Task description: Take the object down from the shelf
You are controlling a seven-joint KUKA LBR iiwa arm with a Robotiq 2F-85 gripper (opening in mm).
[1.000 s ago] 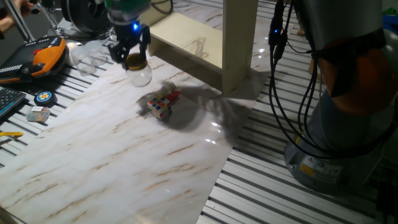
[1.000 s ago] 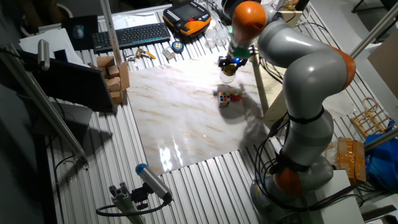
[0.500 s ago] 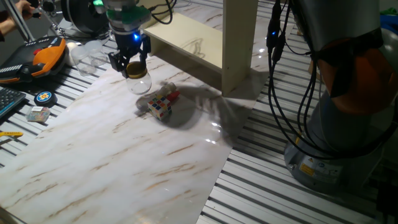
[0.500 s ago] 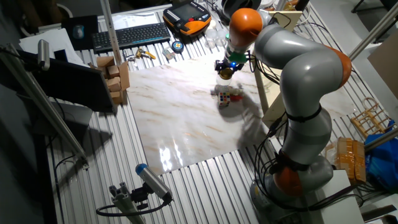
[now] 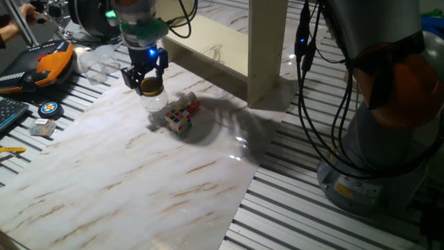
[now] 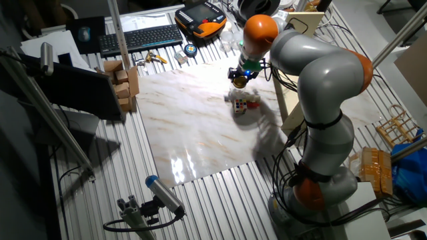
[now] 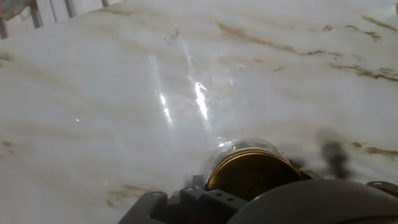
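Marble-patterned board (image 5: 139, 187): white slab with brown veins covering the table nearest the camera in one fixed view; it fills the hand view too.
Puzzle cube (image 5: 178, 119): small multicoloured cube lying on the board, just beside the jar.
Jar (image 5: 154, 97): clear glass jar with a gold lid, upright, low over the board or touching it; contact cannot be told. In the hand view the gold lid (image 7: 252, 171) sits directly below the camera, with glass rim showing around it.
Gripper (image 5: 146, 75): black two-finger claw with a blue light above it, pointing down, its fingers pinching the jar at the lid.
Arm (image 6: 313, 60): grey and orange, bending over from the base at the board's edge to the jar.
Shelf (image 5: 229, 42): cream wooden unit behind the gripper, a flat board joined to an upright panel, standing at the far side of the marble board; the jar is off it, down beside the cube.
Clutter beyond: an orange and black handheld controller (image 5: 41, 62), a keyboard (image 6: 137, 37) and small cardboard boxes (image 6: 123, 80) on the slatted table (image 5: 312, 222).
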